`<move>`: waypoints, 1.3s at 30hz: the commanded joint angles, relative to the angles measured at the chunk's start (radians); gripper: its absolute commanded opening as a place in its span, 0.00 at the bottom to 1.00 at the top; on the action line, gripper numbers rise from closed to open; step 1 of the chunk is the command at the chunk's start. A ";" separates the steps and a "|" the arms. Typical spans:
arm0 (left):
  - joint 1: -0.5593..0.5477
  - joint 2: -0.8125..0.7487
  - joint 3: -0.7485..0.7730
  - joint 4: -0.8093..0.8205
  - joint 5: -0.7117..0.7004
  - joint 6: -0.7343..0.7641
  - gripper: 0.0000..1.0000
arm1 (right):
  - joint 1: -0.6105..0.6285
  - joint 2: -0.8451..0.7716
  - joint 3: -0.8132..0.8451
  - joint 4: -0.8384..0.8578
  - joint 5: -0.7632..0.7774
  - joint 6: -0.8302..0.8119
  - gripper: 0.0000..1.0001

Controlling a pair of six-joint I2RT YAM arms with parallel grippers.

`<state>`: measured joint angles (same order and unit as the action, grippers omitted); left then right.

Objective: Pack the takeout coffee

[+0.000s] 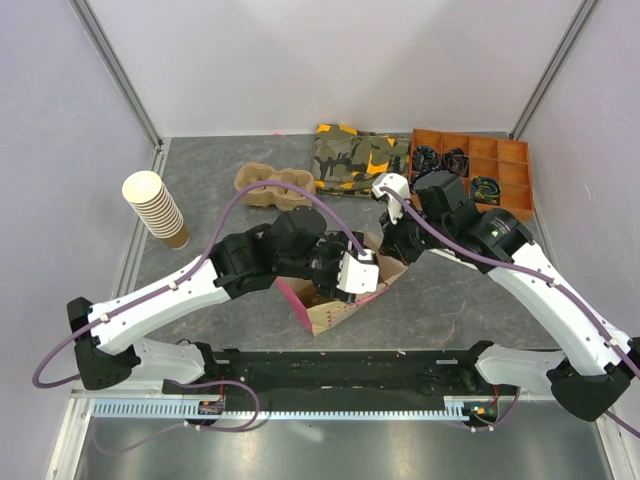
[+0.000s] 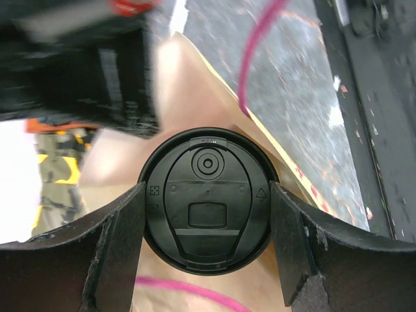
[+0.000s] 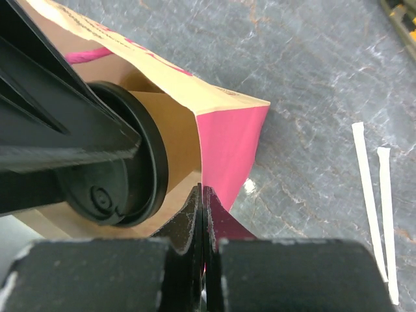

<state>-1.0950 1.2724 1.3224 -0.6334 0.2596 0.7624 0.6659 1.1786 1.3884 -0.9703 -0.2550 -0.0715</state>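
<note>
Fingers of the left claw [image 2: 208, 195] pinch the black lid of the takeout coffee [image 2: 207, 203] from both sides, holding it inside the open paper bag [image 3: 229, 140] on the bench [image 3: 312, 78]. The right claw [image 3: 203, 203] is pressed together on the bag's pink edge.

Cup stack [image 1: 155, 207], pulp carrier [image 1: 272, 187], camouflage cloth [image 1: 358, 157], orange organiser [image 1: 487, 152]

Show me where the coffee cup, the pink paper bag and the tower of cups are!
takeout coffee [image 2: 207, 208], left wrist view, middle of its black lid.
paper bag [image 3: 231, 140], right wrist view, on its pink side panel.
stack of cups [image 1: 160, 212], top view, halfway along the stack.
</note>
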 commanded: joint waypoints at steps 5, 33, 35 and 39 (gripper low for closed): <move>0.000 -0.030 -0.071 0.182 -0.074 -0.172 0.41 | 0.006 -0.077 -0.080 0.143 0.072 0.064 0.00; 0.001 -0.068 -0.410 0.594 -0.183 -0.342 0.42 | 0.046 -0.388 -0.437 0.347 0.180 0.128 0.00; 0.001 -0.053 -0.414 0.606 -0.186 -0.342 0.41 | 0.052 -0.413 -0.459 0.360 0.172 0.122 0.00; 0.001 -0.019 -0.437 0.629 -0.184 -0.313 0.41 | 0.069 -0.448 -0.495 0.361 0.151 0.101 0.00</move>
<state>-1.0950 1.2236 0.9043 -0.0887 0.0799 0.4580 0.7193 0.7597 0.9279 -0.6319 -0.1032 0.0513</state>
